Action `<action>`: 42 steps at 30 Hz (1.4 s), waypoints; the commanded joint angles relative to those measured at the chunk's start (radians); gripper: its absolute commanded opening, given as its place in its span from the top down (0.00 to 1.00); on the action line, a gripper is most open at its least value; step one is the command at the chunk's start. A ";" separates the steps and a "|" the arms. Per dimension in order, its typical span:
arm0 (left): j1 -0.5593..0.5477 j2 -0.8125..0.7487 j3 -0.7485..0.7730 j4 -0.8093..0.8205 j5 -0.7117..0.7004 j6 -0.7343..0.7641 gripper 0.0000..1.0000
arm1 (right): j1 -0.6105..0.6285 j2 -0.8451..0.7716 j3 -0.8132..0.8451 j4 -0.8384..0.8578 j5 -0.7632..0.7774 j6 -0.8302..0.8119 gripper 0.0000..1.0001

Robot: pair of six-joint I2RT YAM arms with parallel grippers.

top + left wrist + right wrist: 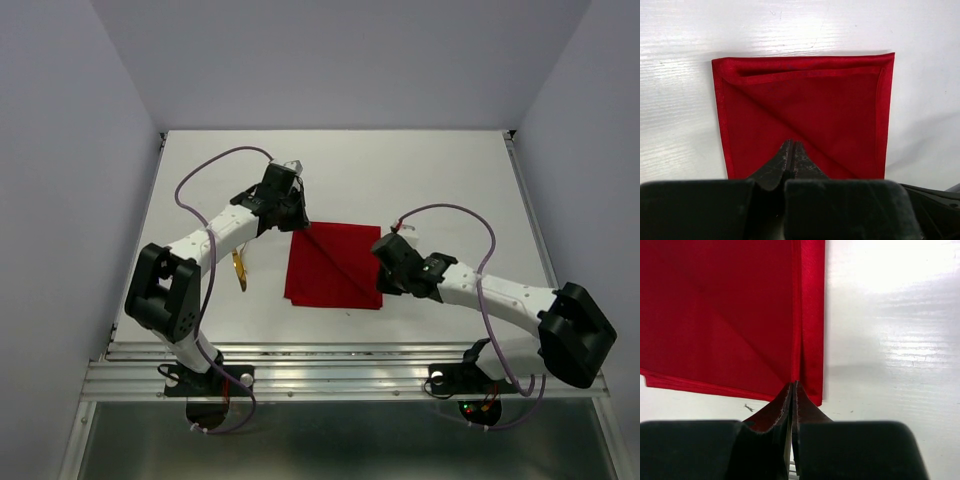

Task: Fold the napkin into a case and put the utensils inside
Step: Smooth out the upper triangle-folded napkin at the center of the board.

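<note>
Left hand [791, 146] shut above napkin, right hand [792, 386] pinched shut on napkin [805, 100] edge. Mid-fold, no case yet; knife [238, 268] lies beside napkin.

The white tabletop [430, 170] has a faintly streaked, slightly glossy surface and takes up the middle of the scene. A bright red napkin [335, 268] lies flat on it, about halfway between left and right and nearer the near edge than the far one. It is folded to a rough square, with a diagonal crease across its top layer and hemmed borders showing. Left of it, apart from the cloth, lies a slim gold utensil [239, 270], partly hidden.
</note>
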 commanded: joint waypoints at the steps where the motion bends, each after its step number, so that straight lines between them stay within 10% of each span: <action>1: -0.004 -0.053 -0.007 0.012 -0.016 0.004 1.00 | 0.006 0.020 -0.046 0.034 -0.028 0.035 0.96; 31: -0.021 -0.111 -0.047 0.012 -0.021 0.006 1.00 | -0.053 0.090 -0.034 -0.025 0.054 0.005 0.90; 42: -0.021 -0.094 -0.014 -0.017 -0.051 0.003 0.86 | -0.008 0.241 0.037 0.117 -0.071 -0.013 0.93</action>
